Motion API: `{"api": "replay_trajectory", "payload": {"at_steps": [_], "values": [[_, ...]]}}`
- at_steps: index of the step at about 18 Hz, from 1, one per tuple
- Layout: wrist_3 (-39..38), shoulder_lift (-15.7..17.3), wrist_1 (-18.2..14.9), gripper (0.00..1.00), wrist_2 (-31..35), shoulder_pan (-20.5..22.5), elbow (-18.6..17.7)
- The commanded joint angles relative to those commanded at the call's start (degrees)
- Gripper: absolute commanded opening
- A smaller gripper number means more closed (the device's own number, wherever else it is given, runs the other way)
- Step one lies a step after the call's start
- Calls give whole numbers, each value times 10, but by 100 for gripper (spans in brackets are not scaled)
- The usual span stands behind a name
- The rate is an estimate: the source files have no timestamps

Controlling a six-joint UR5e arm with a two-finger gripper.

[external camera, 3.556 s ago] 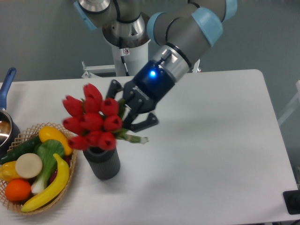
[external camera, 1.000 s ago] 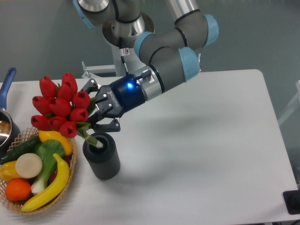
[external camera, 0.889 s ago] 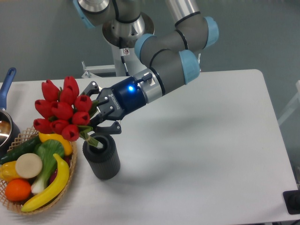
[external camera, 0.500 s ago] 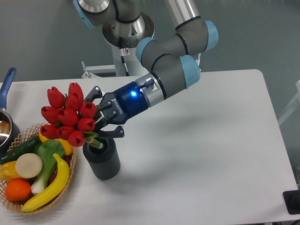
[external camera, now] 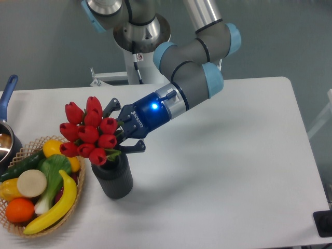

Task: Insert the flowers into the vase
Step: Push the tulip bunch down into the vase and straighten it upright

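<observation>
Worktop: smooth white worktop [external camera: 228, 155] against a grey wall.
Flowers: bunch of red closed tulip heads with green leaves [external camera: 89, 132], tilted left, stems down in the vase mouth.
Vase: dark grey ribbed cylinder [external camera: 113, 177], beside a woven basket [external camera: 78, 194].
Tool: black two-finger tool [external camera: 124, 136], clenched on the bunch just above the vase.

Looks like a robotics lab or test bench: grey-and-light-blue jointed robot arm [external camera: 192, 62] bolted to a pedestal behind a plain white rectangular table [external camera: 233, 155], bare grey-green wall [external camera: 41, 36], toy-like props set out such as a woven basket of plastic fruit and vegetables [external camera: 39, 189] and a blue-handled saucepan [external camera: 6, 129]
</observation>
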Motion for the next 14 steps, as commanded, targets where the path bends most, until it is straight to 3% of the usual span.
{"api": "replay_trajectory", "payload": {"at_steps": [14], "values": [[45,-30,-1,41,22,1,-11]]}}
